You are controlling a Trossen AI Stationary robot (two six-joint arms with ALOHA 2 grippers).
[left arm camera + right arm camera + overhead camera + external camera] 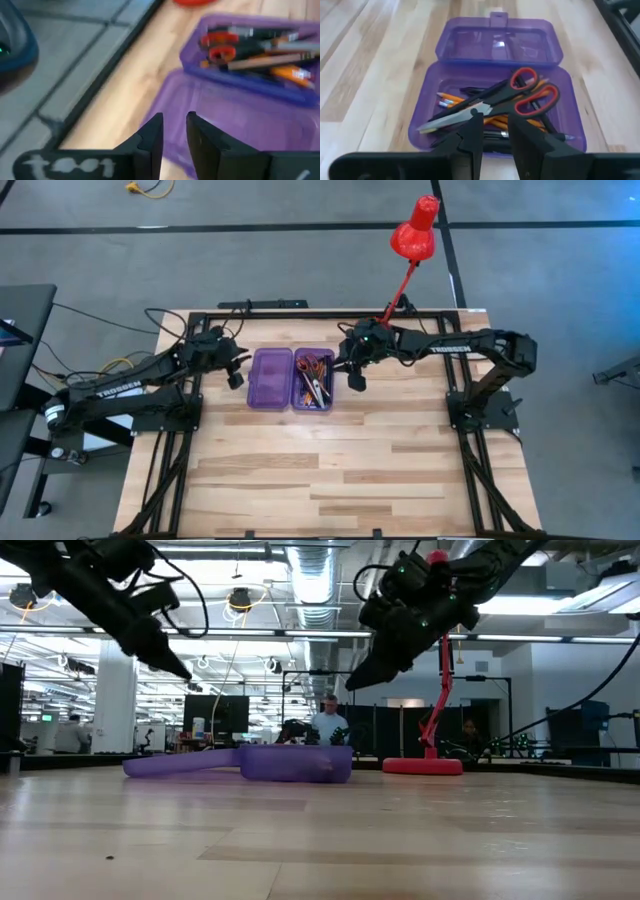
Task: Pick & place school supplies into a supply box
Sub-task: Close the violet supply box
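The supply box (291, 379) lies open on the far half of the table (330, 470), its two purple halves side by side between the two arms. The left end effector (236, 375) hangs just beside the empty half (270, 378), off that half's outer edge and raised above the table; in the low view it (180, 667) stands clear of the box (240, 762) with air beneath it. The right end effector (354, 377) hangs just beside the filled half (313, 379), likewise raised; in the low view (352, 683) it points down toward the box without touching it.

Left end effector, wrist view (175, 131): the two dark fingers (152, 135) stand a narrow gap apart, with nothing between them; the empty half shows directly beyond the tips. Right end effector, wrist view (496, 131): fingers (472, 132) set a narrow gap apart, gripping nothing; the filled half lies just beyond them.

Contents of the filled half: red-handled scissors (492, 102) lying on top, blades toward one end and loops toward the other; orange pencils (451, 99) beneath and beside them; dark pens (480, 91) crossing under the scissors. The other half holds nothing visible. A red desk lamp (412, 240) stands at the table's far edge, behind the right arm.
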